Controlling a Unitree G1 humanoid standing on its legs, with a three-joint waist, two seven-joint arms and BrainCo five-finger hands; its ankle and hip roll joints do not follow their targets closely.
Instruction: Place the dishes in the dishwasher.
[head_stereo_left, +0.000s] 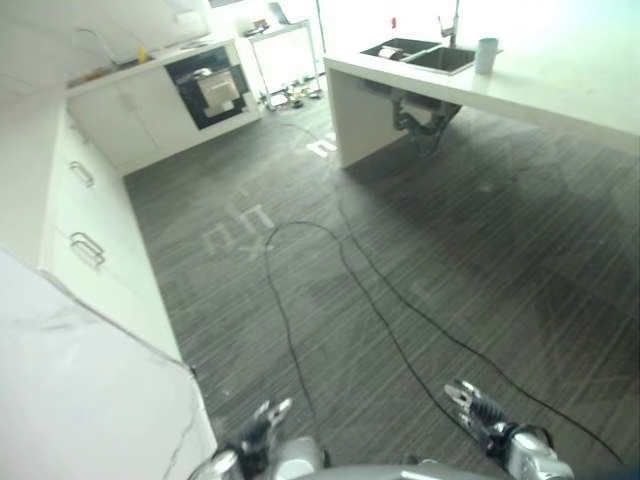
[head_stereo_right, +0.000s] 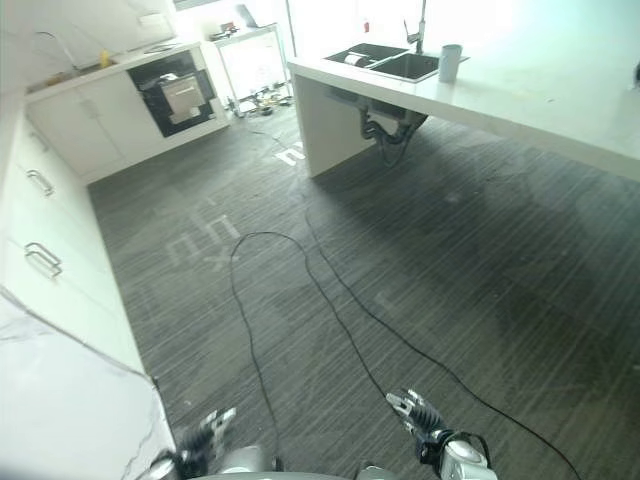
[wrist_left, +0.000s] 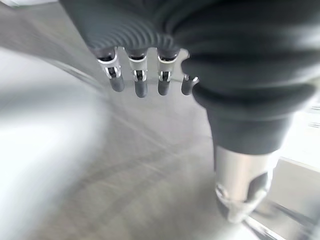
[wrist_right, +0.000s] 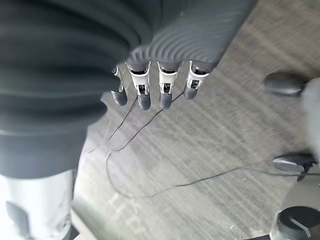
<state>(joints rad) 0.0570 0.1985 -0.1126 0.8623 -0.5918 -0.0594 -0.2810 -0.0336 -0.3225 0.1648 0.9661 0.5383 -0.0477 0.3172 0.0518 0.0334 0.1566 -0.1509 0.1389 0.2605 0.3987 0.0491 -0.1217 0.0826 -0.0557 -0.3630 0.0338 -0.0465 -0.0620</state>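
While idle: both hands (head_stereo_left: 470, 405) empty.

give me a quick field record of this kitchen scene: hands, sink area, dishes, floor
left hand: well above the floor, fingers relaxed, holding nothing
right hand: well above the floor, fingers straight, holding nothing
sink: set in the white counter far ahead on the right
cup: upright on the counter beside the sink
dish in sink: something pale lies in the far basin, too small to tell what
oven: dark front, in the far cabinets on the left
floor: grey striped
task state: nothing picked up yet
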